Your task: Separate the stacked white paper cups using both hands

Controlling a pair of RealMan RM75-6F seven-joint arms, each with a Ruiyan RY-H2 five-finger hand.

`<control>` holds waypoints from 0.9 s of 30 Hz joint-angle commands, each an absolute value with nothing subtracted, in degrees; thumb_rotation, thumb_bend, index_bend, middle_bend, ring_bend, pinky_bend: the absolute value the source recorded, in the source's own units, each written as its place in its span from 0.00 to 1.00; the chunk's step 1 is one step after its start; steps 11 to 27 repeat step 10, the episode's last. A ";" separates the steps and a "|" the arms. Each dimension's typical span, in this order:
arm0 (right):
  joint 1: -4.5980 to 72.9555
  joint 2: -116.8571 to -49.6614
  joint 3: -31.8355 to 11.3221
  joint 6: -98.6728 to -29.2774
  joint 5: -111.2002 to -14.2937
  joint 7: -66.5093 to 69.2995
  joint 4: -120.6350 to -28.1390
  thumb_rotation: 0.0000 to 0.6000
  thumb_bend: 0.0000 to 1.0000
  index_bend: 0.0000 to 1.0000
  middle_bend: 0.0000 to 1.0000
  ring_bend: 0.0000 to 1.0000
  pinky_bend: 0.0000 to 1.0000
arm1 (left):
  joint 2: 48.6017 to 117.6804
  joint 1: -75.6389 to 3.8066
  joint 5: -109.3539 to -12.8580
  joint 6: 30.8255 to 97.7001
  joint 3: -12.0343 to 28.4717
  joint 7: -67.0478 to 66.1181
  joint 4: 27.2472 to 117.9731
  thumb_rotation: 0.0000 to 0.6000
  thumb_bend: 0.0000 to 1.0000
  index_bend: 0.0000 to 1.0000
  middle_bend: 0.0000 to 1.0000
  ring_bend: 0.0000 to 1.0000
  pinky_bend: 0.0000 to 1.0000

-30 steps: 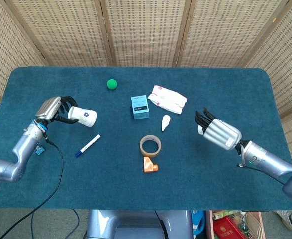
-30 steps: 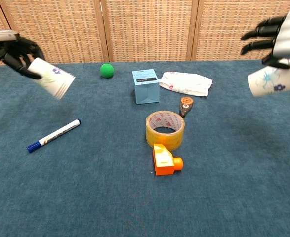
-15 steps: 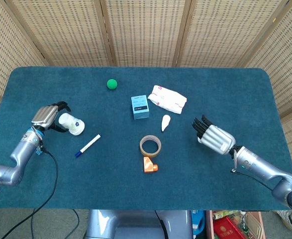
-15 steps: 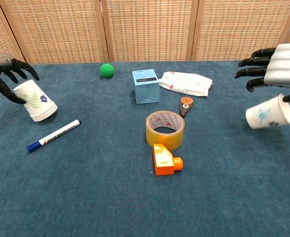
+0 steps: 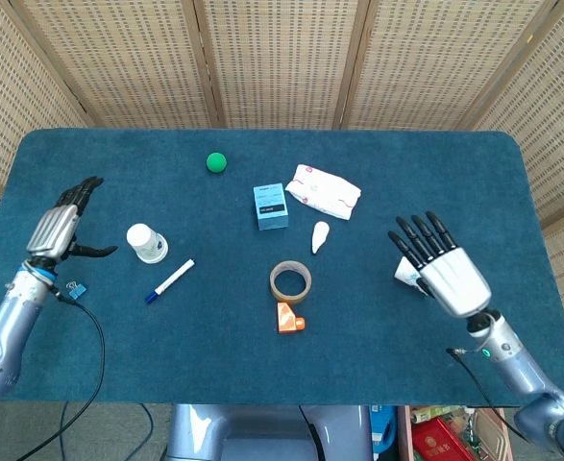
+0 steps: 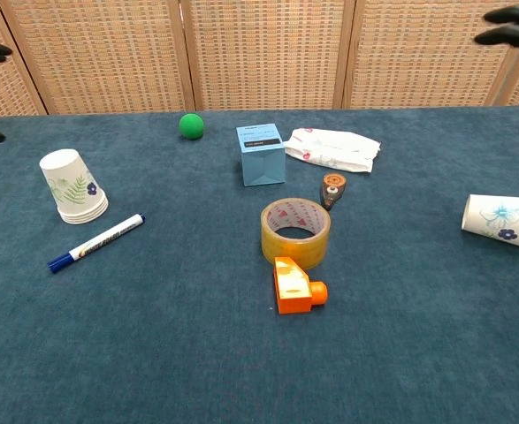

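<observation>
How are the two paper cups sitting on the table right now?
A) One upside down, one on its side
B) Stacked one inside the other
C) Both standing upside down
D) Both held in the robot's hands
A: in the chest view, the cup on the left stands upside down near the blue pen, while the cup on the right lies on its side, and neither hand touches a cup.
</observation>
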State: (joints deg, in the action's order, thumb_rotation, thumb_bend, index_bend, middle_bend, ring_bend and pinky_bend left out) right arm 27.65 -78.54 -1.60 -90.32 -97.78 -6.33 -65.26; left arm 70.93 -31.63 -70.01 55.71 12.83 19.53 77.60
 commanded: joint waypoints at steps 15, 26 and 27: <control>9.66 -76.26 0.90 -103.52 -91.28 -0.99 -78.95 1.00 0.00 0.00 0.00 0.00 0.00 | 68.58 -14.09 -76.80 82.34 5.76 8.56 92.57 1.00 0.16 0.00 0.00 0.00 0.00; 9.66 -76.26 0.90 -103.52 -91.28 -0.99 -78.95 1.00 0.00 0.00 0.00 0.00 0.00 | 68.58 -14.09 -76.80 82.34 5.76 8.56 92.57 1.00 0.16 0.00 0.00 0.00 0.00; 9.66 -76.26 0.90 -103.52 -91.28 -0.99 -78.95 1.00 0.00 0.00 0.00 0.00 0.00 | 68.58 -14.09 -76.80 82.34 5.76 8.56 92.57 1.00 0.16 0.00 0.00 0.00 0.00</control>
